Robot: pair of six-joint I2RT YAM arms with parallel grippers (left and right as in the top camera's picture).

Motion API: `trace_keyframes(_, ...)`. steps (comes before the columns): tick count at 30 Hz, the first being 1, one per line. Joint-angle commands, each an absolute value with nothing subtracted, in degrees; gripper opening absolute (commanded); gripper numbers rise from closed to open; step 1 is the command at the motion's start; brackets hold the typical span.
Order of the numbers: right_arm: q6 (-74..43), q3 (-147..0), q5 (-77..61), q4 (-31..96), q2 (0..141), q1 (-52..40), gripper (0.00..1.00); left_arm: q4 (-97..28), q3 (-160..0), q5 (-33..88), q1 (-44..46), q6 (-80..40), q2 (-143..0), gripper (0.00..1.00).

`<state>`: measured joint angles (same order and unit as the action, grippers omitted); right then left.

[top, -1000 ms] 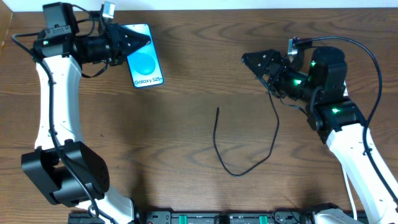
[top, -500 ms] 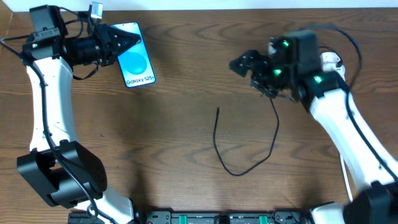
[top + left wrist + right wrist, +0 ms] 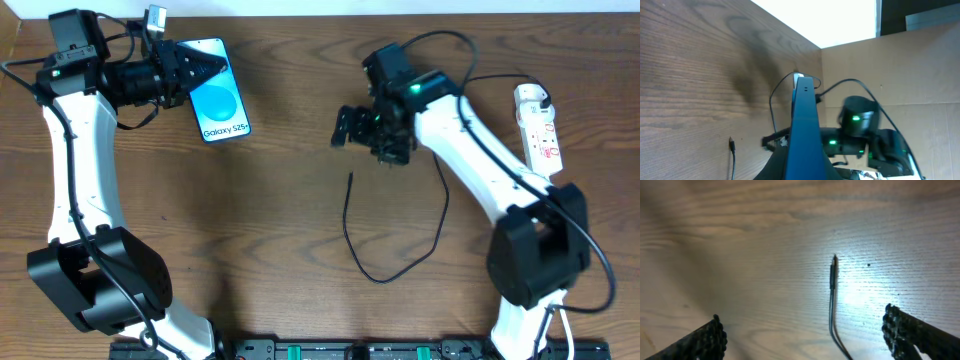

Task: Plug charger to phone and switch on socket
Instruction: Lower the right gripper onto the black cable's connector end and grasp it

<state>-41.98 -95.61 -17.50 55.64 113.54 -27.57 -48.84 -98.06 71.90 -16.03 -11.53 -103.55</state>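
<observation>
My left gripper point(image 3: 205, 68) is shut on the phone point(image 3: 221, 106), blue screen reading "Galaxy S25+", held at the far left of the table; in the left wrist view the phone point(image 3: 805, 135) shows edge-on between the fingers. The charger point(image 3: 349, 225) lies loose on the table's middle, its plug tip point(image 3: 351, 177) pointing away. My right gripper point(image 3: 347, 128) is open and empty, hovering just above and behind the plug tip. In the right wrist view the tip point(image 3: 833, 270) lies between the wide-open fingers point(image 3: 805, 337). The socket point(image 3: 538, 126), white with red marks, lies at the far right.
The charger's cable loops toward the front and runs back under the right arm point(image 3: 470, 130) to the socket. A white wall edge runs along the table's back. Cardboard panels point(image 3: 920, 90) stand beyond the table in the left wrist view.
My right arm has swung left from near the socket to over the charger's plug tip, uncovering the socket. My left gripper shifted the phone slightly left, then held still.
</observation>
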Motion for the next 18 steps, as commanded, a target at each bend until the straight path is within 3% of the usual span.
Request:
trace_keyframes(1,-43.44,-96.75,-13.72,56.51,117.12,-29.32,0.94,-49.06,-98.06,74.32,-16.10,-10.50,-102.96,0.07)
trace_keyframes(18,-45.39,-96.62,-1.02,61.60,122.10,-34.00,0.91,-49.25,-98.06,73.91,-16.10,-10.50,-102.96,0.07)
